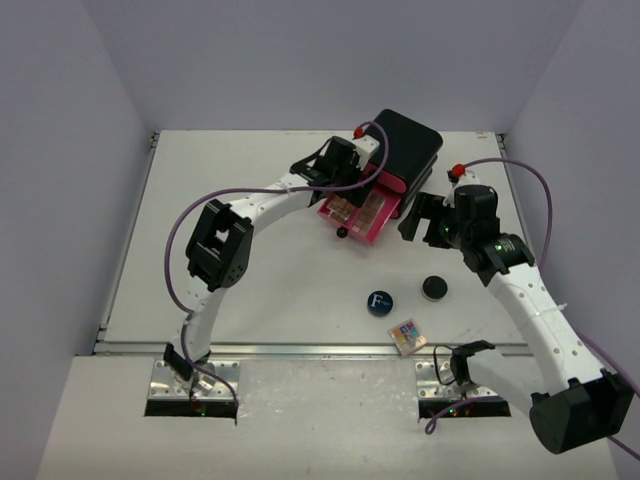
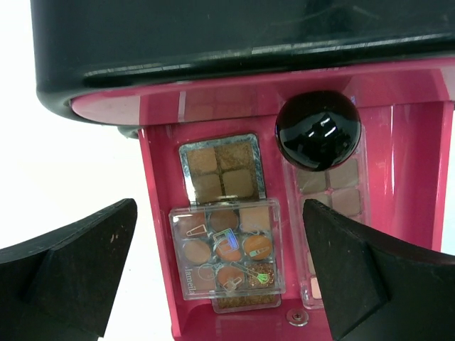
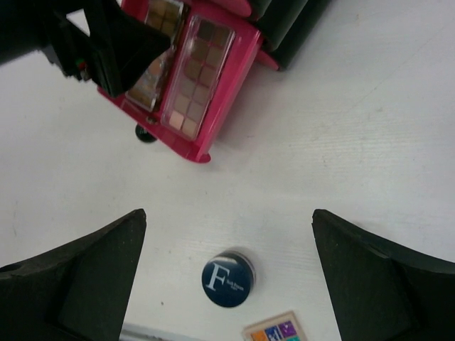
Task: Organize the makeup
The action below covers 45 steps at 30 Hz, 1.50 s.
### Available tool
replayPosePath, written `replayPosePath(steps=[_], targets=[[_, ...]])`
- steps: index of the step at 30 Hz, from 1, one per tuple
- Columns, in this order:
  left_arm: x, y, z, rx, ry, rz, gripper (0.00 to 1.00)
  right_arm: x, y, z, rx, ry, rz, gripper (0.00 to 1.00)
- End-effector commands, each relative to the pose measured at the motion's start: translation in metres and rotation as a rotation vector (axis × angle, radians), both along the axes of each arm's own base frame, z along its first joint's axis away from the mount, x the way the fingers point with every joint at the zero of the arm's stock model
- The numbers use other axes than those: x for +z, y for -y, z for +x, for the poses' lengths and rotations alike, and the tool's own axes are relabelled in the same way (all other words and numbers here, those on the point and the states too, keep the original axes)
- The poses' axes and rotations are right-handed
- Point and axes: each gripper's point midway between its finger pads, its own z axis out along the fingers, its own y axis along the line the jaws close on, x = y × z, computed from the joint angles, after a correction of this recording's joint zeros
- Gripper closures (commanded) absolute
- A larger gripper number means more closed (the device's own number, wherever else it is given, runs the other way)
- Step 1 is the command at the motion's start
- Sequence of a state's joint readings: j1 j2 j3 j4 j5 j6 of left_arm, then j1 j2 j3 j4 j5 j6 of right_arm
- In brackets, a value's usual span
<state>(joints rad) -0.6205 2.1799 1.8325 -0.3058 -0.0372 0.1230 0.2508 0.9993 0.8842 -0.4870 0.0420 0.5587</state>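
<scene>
Drawer [image 2: 412,177]: glossy pink plastic, smooth. Knob [image 2: 318,129]: polished black, mirror highlights. Box [image 2: 213,42], upper frame: glossy black plastic. Palette [image 2: 227,249]: clear plastic lid, shimmery pans. Left gripper [image 2: 220,213] fingers [image 2: 71,273]: matt black, scuffed. Table [image 3: 370,142]: white, matt, faintly grained.

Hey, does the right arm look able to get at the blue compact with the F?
Probably yes: the right gripper is open, and the blue compact lies on the table just ahead of it, nothing in between.

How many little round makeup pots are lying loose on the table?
2: the blue compact with a white F toward the near edge, and the small black compact just right of it. Others may be hidden.
</scene>
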Motion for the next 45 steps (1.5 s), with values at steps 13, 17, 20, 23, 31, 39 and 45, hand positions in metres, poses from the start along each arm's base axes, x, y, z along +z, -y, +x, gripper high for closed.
replayPosePath(steps=[13,17,20,23,31,39,45], targets=[[0.100,-0.020,-0.045,-0.021,0.066,-0.066,0.00,-0.057,-0.051,-0.118,0.651,-0.323,0.069,0.01],[0.110,-0.040,-0.068,-0.038,0.072,-0.057,0.00,-0.080,-0.040,-0.115,0.709,-0.304,-0.161,0.01],[0.104,-0.050,-0.076,-0.046,0.069,-0.031,0.00,-0.095,-0.036,-0.114,0.805,-0.240,-0.282,0.01],[0.106,-0.062,-0.078,-0.036,0.088,-0.030,0.00,-0.106,-0.038,-0.119,0.869,-0.224,-0.287,0.01],[0.107,-0.076,-0.071,-0.031,0.120,-0.023,0.00,-0.111,-0.029,-0.090,0.593,-0.242,-0.352,0.01],[0.107,-0.071,-0.071,-0.076,0.109,-0.076,0.00,-0.123,0.018,-0.134,-0.107,-0.503,-0.180,0.01],[0.102,-0.066,-0.070,-0.091,0.101,-0.084,0.00,-0.133,0.036,-0.183,-0.557,-0.731,-0.069,0.01]])
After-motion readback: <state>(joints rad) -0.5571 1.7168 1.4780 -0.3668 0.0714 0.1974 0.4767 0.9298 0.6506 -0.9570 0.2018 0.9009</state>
